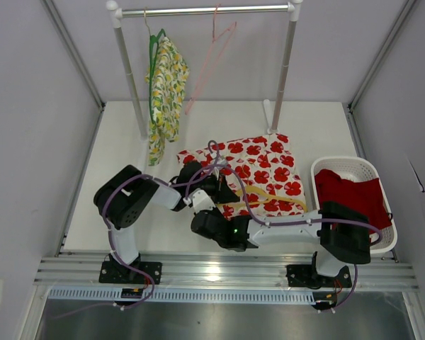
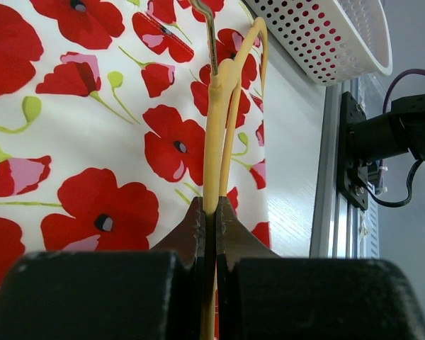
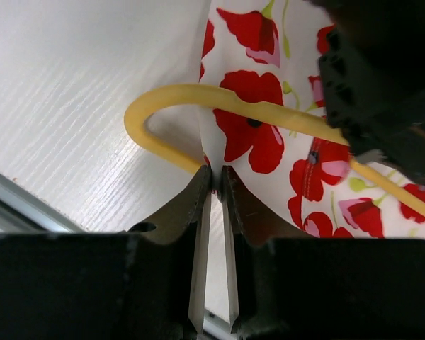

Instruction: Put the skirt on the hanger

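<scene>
- The poppy-print skirt (image 1: 258, 173) lies spread flat on the desk (image 1: 127, 142), in the middle, just ahead of both arms.
- The yellow hanger (image 2: 216, 127) lies at the skirt's near edge. The left end effector (image 2: 211, 212) is clamped tight on its neck, just below the metal hook (image 2: 211, 35), probably to keep the frame steady while cloth is worked over it.
- The right end effector (image 3: 216, 183) is pinched together on a fold of the skirt's edge, right beside the hanger's rounded end, which sticks out past the cloth onto bare desk.
- That grip looks meant to draw the edge over the hanger's end. The skirt does not yet look properly seated on the hanger.
- The two end effectors sit very close together, and the dark bulk at the upper right of the right wrist view crowds the hanger arm, so there is little room to move.
- A white basket (image 1: 343, 160) holding a red garment (image 1: 350, 195) stands just right of the skirt.
- At the back, the clothes rail (image 1: 205, 10) carries a green hanger (image 1: 154, 49) with a lemon-print garment (image 1: 166, 92) and a bare pink hanger (image 1: 212, 64).
</scene>
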